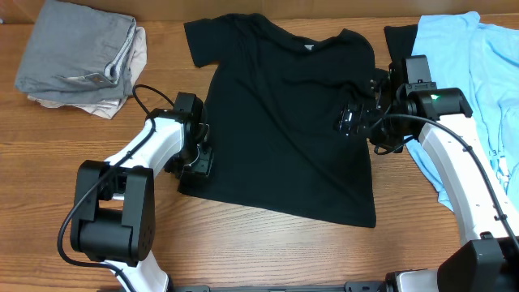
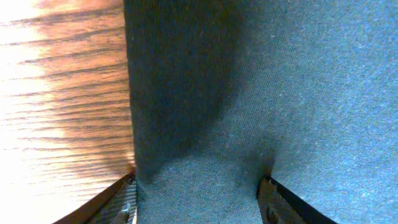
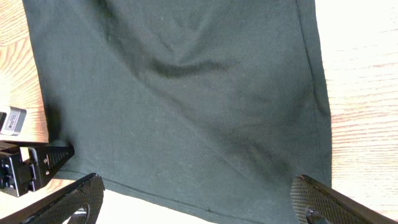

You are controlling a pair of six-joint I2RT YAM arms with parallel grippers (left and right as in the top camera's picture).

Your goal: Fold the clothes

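- Black T-shirt [image 1: 284,122] is laid flat mid-desk [image 1: 268,251], neck label [image 1: 308,49] towards the far edge and hem towards the arms. No fold is seen yet.
- Light blue tee [image 1: 478,73] is parked at the right edge of the desk, untouched. A grey/beige folded pile [image 1: 77,53] is set at far left.
- Left gripper [image 1: 197,158] is placed at the shirt's left side near the hem corner. In the left wrist view its fingers [image 2: 121,205] are spread, with the fabric edge between them and nothing pinched.
- Right gripper [image 1: 355,120] is held over the shirt's right side, mid-height. In the right wrist view its fingers [image 3: 74,199] are wide apart and no cloth is caught.
- Step judged: grasp setup for the first fold of the black shirt, so the task is at an early stage.
- Next move, as judged: the left edge needs to be pinched first, with only the intended layers caught and no desk scrape.
- The right gripper would need to be lowered onto a matching edge point, then both lifted together and the cloth carried across evenly.
- Risk: an uneven lift could leave the fold skewed or bunched.
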